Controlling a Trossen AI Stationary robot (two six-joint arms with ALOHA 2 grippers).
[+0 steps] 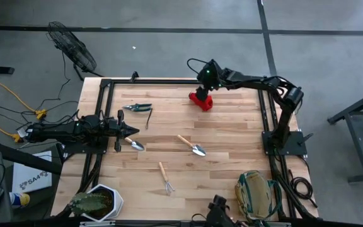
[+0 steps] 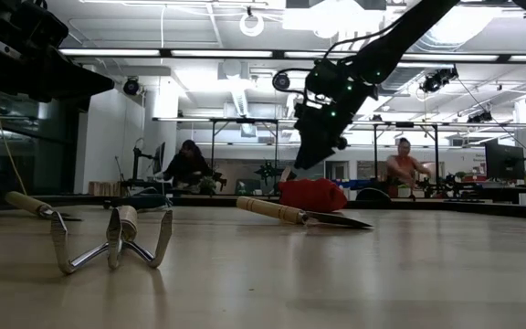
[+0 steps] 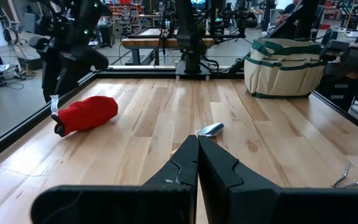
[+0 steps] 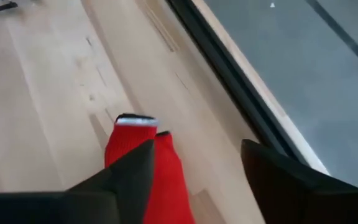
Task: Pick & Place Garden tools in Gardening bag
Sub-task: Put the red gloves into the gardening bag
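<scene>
Right gripper (image 4: 194,171), fingers spread, hovers over the red lump (image 4: 145,168); off-centre, one finger could nudge it toward the table edge (image 4: 247,93).

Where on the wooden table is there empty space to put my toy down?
Bare wood lies between the red fabric lump and the khaki bag with green trim, along the right side. The left half is busier: green-handled pruning shears, two wooden-handled trowels, the pronged rake.

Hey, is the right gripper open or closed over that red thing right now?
Open. The right gripper has its two fingers spread apart above the red lump, with bare table showing between them.
</scene>
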